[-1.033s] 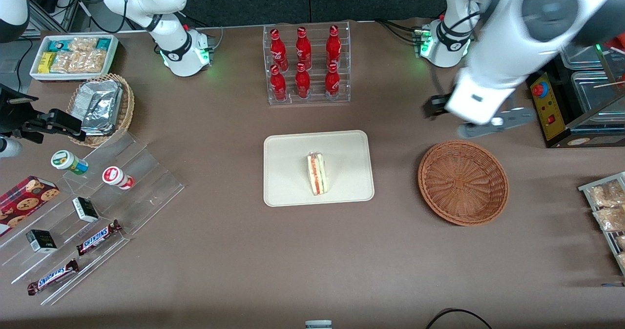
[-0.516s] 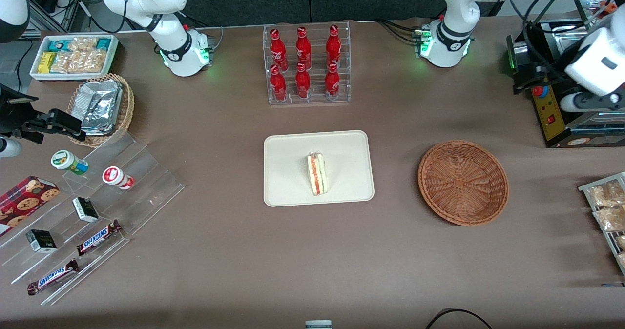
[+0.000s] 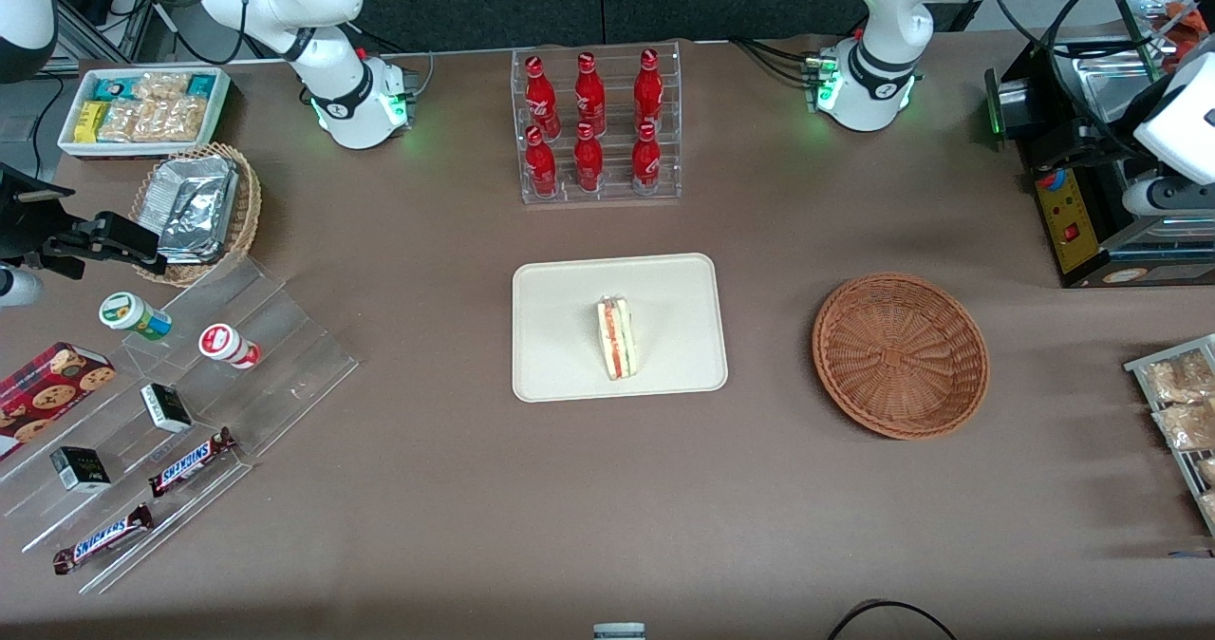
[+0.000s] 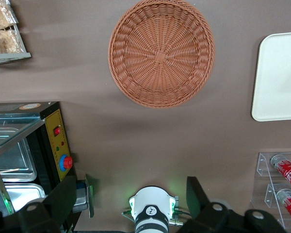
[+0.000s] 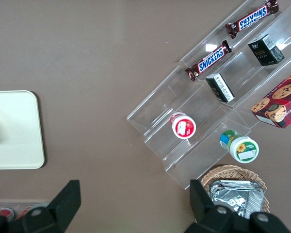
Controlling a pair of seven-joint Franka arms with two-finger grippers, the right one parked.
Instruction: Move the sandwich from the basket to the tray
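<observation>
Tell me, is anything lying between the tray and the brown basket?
Nothing: in the front view only bare tabletop separates the tray, holding the sandwich, from the basket. The claw is open, high above.

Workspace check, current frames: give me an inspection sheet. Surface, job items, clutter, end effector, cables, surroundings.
Surface: brown table, no spills seen.
Job items: sandwich lies on the tray; basket holds nothing, toward the working arm's end.
Clutter: rack of red bottles; foil-pack basket; white snack bin; acrylic steps with Snickers bars, cups and boxes; cookie box; snack packets.
End effector: left end effector is open, holding nothing, raised high above the table by the control box.
Cables: black cable at the table edge nearest the front camera; bundles at both arm bases.
Surroundings: control box with red button; metal trays beside it.
</observation>
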